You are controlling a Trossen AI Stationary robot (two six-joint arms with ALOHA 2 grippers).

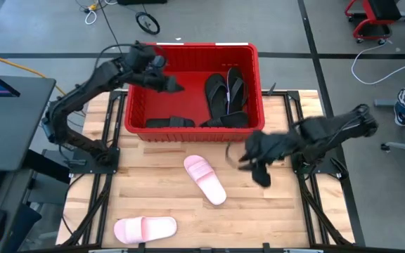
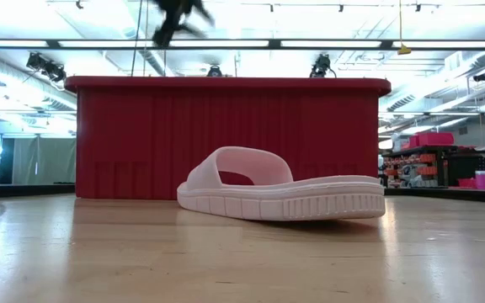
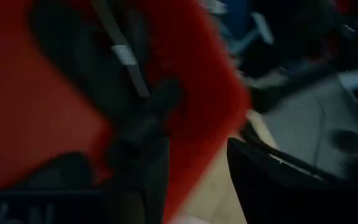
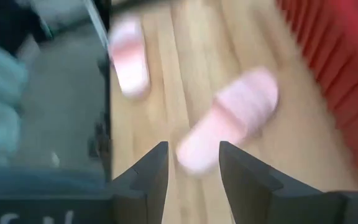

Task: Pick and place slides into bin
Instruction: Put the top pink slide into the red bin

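With its fingers spread and empty, the right gripper (image 1: 253, 160) hovers right of the table's middle, just right of the nearer pink slide (image 1: 205, 179) at mid-table; it ought to drop square over the strap. Another pink slide (image 1: 145, 228) lies by the front edge. Over the bin (image 1: 192, 128), the left gripper (image 1: 169, 84) is part open and empty.

Workshop room around a wooden table

The wooden table (image 1: 167, 204) stands on a grey floor (image 1: 41, 28) with dark seams. Strip lights (image 2: 327, 43) line the ceiling, red-based chairs (image 1: 371, 17) stand far right, and a cluttered shelf (image 2: 419, 160) sits at right.
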